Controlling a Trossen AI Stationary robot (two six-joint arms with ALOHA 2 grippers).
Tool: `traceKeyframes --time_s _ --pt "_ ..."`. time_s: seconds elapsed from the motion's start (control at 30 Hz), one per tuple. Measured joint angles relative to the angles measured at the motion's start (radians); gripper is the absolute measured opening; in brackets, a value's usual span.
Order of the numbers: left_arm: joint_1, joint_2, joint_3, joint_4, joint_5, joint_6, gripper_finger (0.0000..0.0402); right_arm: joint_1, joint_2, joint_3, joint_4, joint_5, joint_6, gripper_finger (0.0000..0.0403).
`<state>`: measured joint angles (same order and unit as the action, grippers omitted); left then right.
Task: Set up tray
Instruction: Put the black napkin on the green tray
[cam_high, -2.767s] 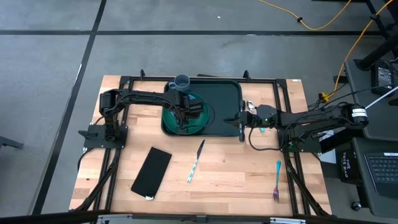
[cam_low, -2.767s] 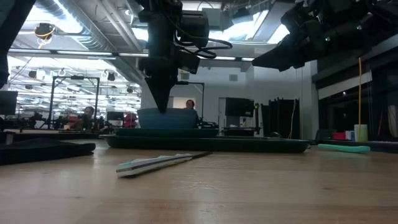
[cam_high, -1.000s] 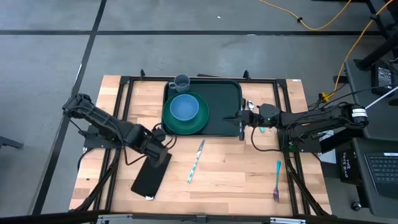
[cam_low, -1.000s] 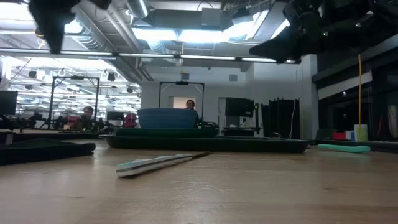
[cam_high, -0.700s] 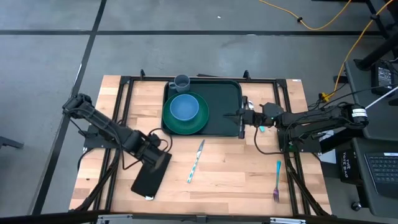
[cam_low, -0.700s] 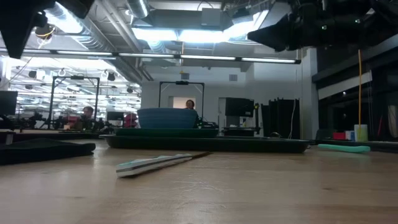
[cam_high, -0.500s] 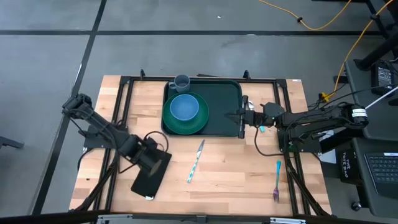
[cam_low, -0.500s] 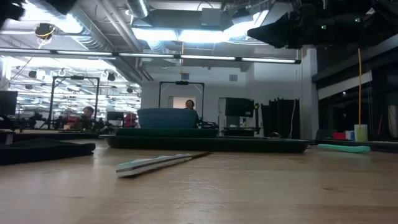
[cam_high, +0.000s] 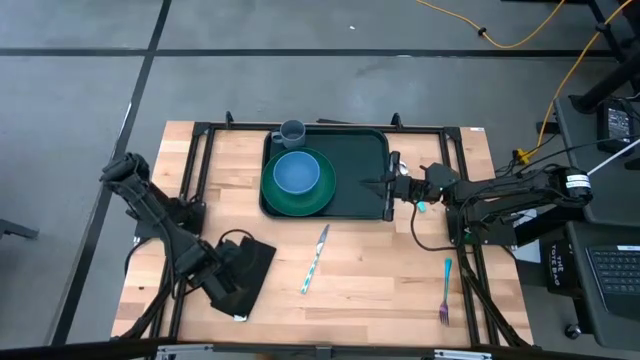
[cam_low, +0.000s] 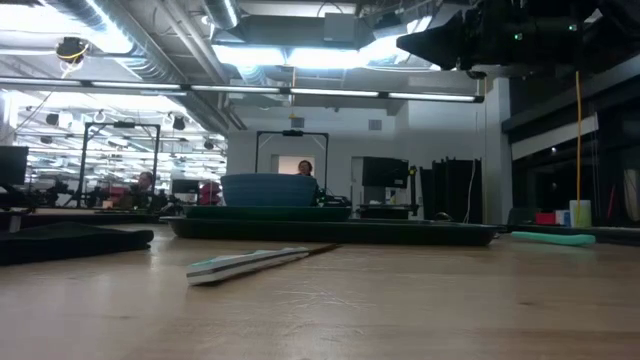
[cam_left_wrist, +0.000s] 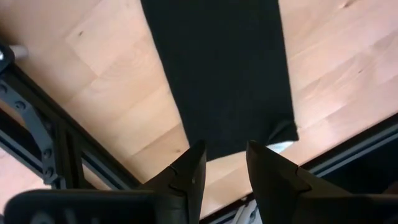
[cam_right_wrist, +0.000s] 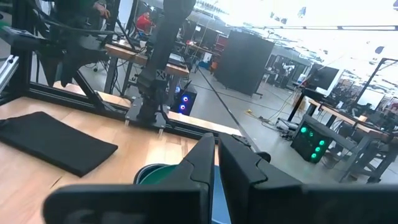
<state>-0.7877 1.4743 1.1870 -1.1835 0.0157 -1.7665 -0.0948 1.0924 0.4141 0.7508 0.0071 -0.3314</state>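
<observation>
The dark green tray (cam_high: 355, 160) lies at the table's far middle. On it stand a green plate (cam_high: 275, 195) with a blue bowl (cam_high: 296, 172) and a grey cup (cam_high: 292, 130). My left gripper (cam_left_wrist: 224, 152) points down, open, above the near end of a flat black rectangle (cam_high: 260, 257), with nothing between its fingers. It (cam_high: 226, 282) is at the near left. My right gripper (cam_high: 368, 183) is shut and level above the tray's right rim, holding nothing. It shows at the top of the low view (cam_low: 415, 45).
A knife (cam_high: 316, 258) lies on the wood near the tray, and a fork (cam_high: 445, 290) lies at the near right. A teal-handled utensil (cam_low: 555, 238) lies right of the tray, under my right arm. Black frame rails (cam_left_wrist: 56, 143) run along the table's sides.
My left gripper has swung from the black rectangle's far end toward the table's near edge, rising a little and rolling its wrist. It now hangs over the rectangle's near end. My right gripper has tipped up to level over the tray's rim. No object has moved.
</observation>
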Motion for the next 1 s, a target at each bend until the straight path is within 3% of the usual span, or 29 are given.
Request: traceKeyframes --time_s 0.3,0.5,0.6,0.83,1.0 --pt "-0.048 0.012 0.0 -0.025 -0.03 0.09 0.0107 0.0 0.0 0.002 0.056 0.0 0.127 0.0028" --pt "-0.093 0.012 0.0 -0.032 -0.064 0.114 0.0109 0.001 0.001 0.002 -0.054 -0.001 0.275 0.0028" --pt "-0.111 0.012 0.0 -0.032 -0.059 0.146 0.0108 0.0 0.0 0.002 -0.05 -0.001 0.271 0.0028" --pt "-0.163 0.019 0.0 -0.032 -0.161 0.275 0.01 0.001 0.0 0.002 -0.09 -0.001 0.276 0.0028" --pt "-0.202 0.081 0.0 -0.037 -0.153 0.393 0.0102 0.001 0.0 0.002 -0.11 -0.001 0.325 0.0028"
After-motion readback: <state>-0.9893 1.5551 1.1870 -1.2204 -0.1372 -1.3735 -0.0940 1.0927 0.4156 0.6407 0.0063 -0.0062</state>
